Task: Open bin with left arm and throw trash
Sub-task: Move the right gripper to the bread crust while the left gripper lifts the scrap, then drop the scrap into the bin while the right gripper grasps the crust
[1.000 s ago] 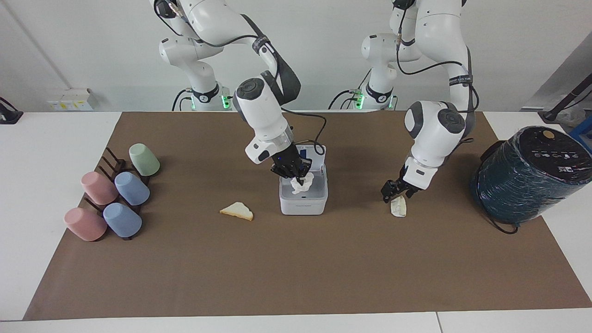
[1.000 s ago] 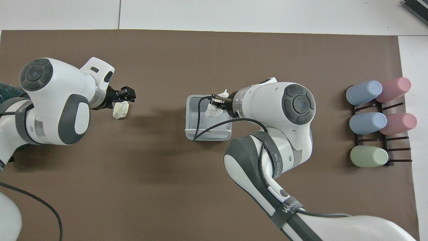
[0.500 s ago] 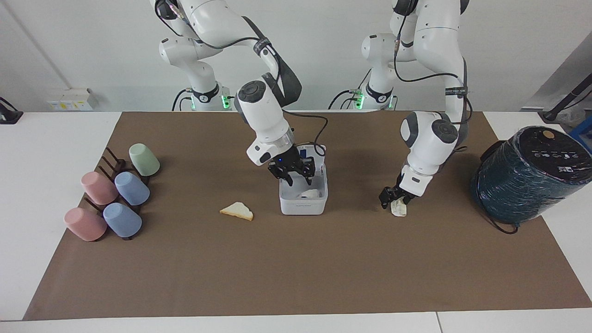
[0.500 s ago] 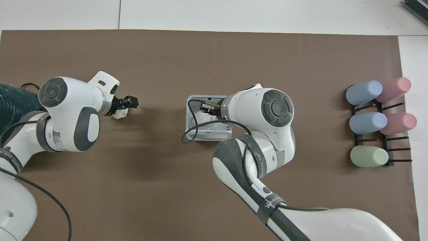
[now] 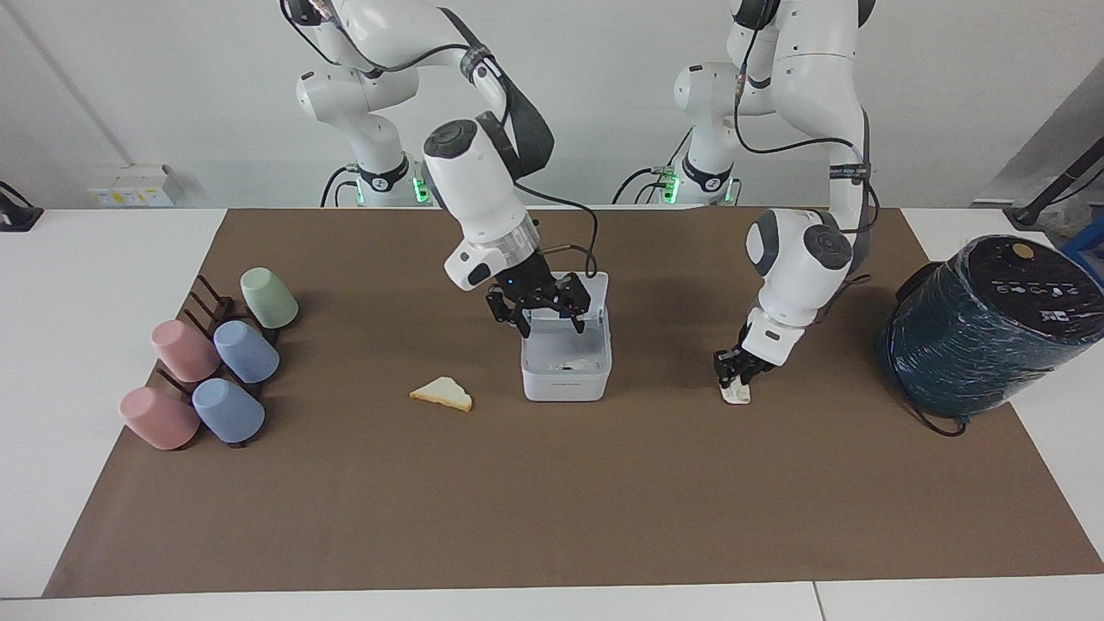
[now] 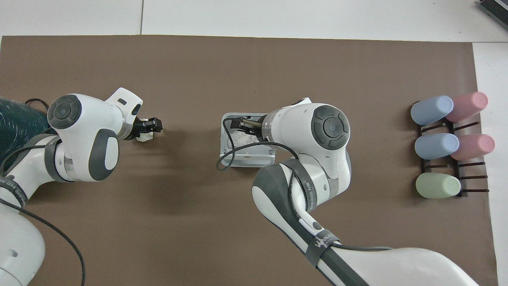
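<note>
One paper wad (image 5: 740,395) sits clamped in your left gripper (image 5: 731,377), toward the left arm's end, well apart from the open bin (image 5: 565,384): lift straight, and first clear the right gripper (image 5: 548,319), fingers apart over the bin.

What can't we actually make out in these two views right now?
- Bread wedge: absent from the overhead view, covered by the right arm.
- Tissue in the bin: mostly hidden by the bin wall in the facing view, and by the right gripper overhead.
- Paper wad: largely covered by the left gripper in both views.
- Bin lid: its upright back blocked by the right gripper.
</note>
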Controlling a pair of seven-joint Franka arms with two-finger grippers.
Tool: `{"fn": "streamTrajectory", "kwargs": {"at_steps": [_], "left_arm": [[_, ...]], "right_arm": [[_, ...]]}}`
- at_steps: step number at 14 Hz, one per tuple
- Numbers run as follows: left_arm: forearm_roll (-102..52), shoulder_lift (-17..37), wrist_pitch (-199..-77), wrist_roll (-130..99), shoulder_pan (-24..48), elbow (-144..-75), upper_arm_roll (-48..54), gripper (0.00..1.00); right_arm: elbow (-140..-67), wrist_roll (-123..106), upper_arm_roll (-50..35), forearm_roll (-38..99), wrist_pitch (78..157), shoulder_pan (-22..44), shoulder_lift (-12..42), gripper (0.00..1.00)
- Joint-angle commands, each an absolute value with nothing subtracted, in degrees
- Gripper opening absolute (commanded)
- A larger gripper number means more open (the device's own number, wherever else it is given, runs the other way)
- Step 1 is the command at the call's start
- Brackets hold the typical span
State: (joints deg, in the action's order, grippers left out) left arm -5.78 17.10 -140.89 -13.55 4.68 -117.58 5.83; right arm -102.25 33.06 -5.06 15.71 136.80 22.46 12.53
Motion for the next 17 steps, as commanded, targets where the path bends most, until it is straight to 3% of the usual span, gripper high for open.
{"fn": "streamTrajectory", "kwargs": {"at_steps": [1, 4, 8, 12, 17], "left_arm": [[-5.3, 16.6, -141.9, -12.7, 4.2, -117.8, 5.9, 0.00], [-5.3, 17.2, -139.2, -12.8, 5.0, -113.6, 6.0, 0.00], [-5.3, 17.1, -123.1, -16.5, 9.8, -103.2, 6.0, 0.00], [-5.3, 16.4, -111.7, -30.2, 18.5, -93.1, 6.0, 0.00], [-5.2, 16.3, -112.8, -39.3, 27.7, -93.2, 6.2, 0.00]], "right_arm": [[-103.3, 27.0, -5.3, 15.2, 132.3, 17.9, 9.7, 1.00], [-107.4, 11.4, -5.3, 11.6, 131.1, 12.2, 8.8, 1.00], [-111.7, -14.8, -5.3, 8.3, 132.9, 9.0, 10.3, 1.00], [-118.8, -21.2, -5.4, 8.2, 147.5, 11.0, 14.3, 1.00], [-121.1, -31.9, -5.4, 8.2, 152.6, 11.2, 16.2, 1.00]]}}
